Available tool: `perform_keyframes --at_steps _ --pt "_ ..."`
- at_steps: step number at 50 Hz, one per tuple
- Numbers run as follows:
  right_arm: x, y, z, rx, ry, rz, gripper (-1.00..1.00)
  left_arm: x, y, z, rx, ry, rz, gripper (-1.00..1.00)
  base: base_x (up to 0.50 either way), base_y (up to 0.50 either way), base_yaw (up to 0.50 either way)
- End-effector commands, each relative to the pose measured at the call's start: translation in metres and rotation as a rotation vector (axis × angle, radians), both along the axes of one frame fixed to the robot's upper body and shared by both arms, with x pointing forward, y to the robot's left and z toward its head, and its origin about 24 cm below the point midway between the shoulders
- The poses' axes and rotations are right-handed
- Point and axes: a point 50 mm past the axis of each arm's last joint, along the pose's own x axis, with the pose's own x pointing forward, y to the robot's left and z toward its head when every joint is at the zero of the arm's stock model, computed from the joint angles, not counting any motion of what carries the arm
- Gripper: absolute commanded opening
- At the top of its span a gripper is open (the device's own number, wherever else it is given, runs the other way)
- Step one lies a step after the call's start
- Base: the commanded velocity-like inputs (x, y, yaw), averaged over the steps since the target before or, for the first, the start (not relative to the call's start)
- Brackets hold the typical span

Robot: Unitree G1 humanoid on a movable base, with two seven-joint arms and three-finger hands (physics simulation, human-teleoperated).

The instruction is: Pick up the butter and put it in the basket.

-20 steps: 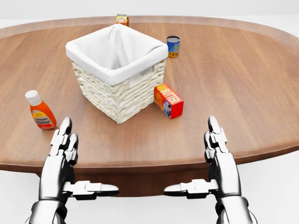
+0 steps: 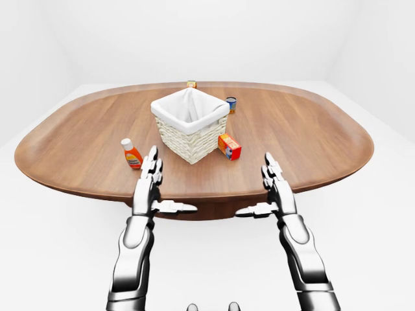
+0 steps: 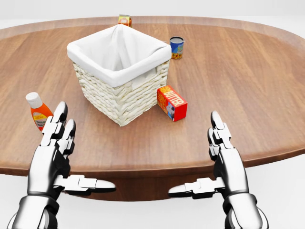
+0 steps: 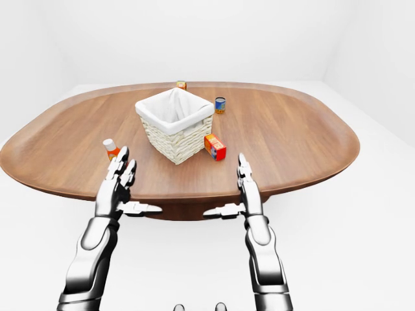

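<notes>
table (image 3: 248, 95) | sauce bottle (image 3: 39, 114) | can (image 3: 177, 47) | small carton (image 3: 125, 20)
</notes>
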Motion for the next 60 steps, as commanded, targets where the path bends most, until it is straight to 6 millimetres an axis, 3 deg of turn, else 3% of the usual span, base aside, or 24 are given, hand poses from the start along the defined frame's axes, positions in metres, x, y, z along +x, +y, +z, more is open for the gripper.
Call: perform_keyframes --at_steps 1,7,19,24,35,41,60 --pt "0.003 -0.004 0.033 -0.015 -0.134 0.012 1.00 -0.002 0.001 0.032 0.014 -0.136 -0.044 1.00 0.00 0.00 0.00" --pt "0.008 -0.007 0.065 -0.086 -0.266 0.003 1.00 0.001 0.010 0.065 0.019 -0.273 -0.018 1.00 0.00 0.00 0.00" --pt "0.009 -0.011 0.123 -0.191 -0.489 0.058 1.00 0.007 0.025 0.109 0.074 -0.439 -0.017 1.00 0.00 0.00 0.00" --pt "0.010 -0.013 0.135 -0.206 -0.537 0.070 1.00 0.011 0.030 0.118 0.082 -0.465 -0.004 1.00 0.00 0.00 0.00" --pt "0.007 -0.014 0.149 -0.186 -0.591 0.126 1.00 0.017 0.032 0.122 0.061 -0.468 0.000 1.00 0.05 0.00 0.00" --pt "0.007 -0.012 0.152 -0.199 -0.600 0.145 1.00 0.018 0.036 0.127 0.052 -0.486 0.012 1.00 0.50 0.00 0.00" --pt "0.007 -0.011 0.157 -0.233 -0.619 0.149 1.00 0.023 0.039 0.117 0.013 -0.439 0.027 1.00 0.50 0.00 0.00"
